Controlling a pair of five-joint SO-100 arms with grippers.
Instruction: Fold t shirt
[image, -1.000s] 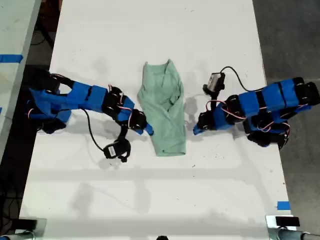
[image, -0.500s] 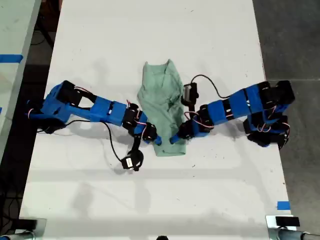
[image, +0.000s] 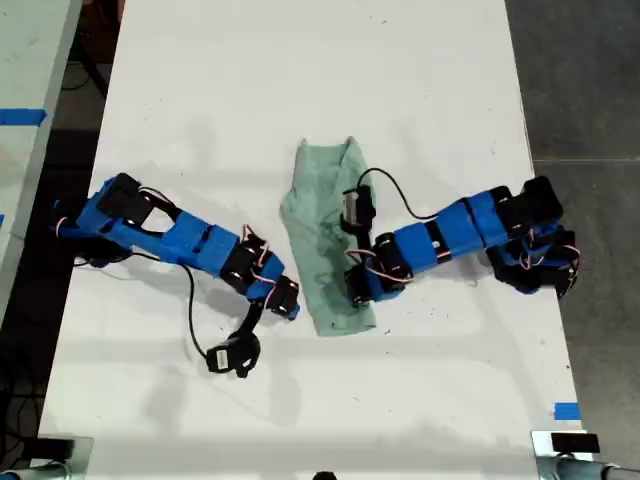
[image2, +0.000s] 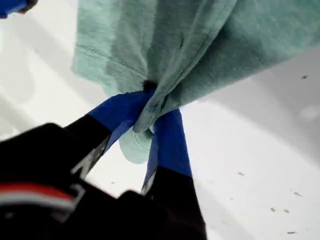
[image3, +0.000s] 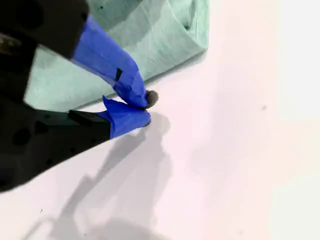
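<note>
Wrinkled mint t shirt fabric bunches in my first claw.

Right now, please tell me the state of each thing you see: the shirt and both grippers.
t shirt: partly folded lengthwise, wrinkled, one edge lifted off the table.
my first gripper: shut on a bunch of the shirt's fabric.
my second gripper: shut, empty, beside the shirt over bare table.

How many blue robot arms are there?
2. One blue robot arm reaches from the exterior view's left; another blue robot arm from its right, over the pale mint-green t shirt.
</note>
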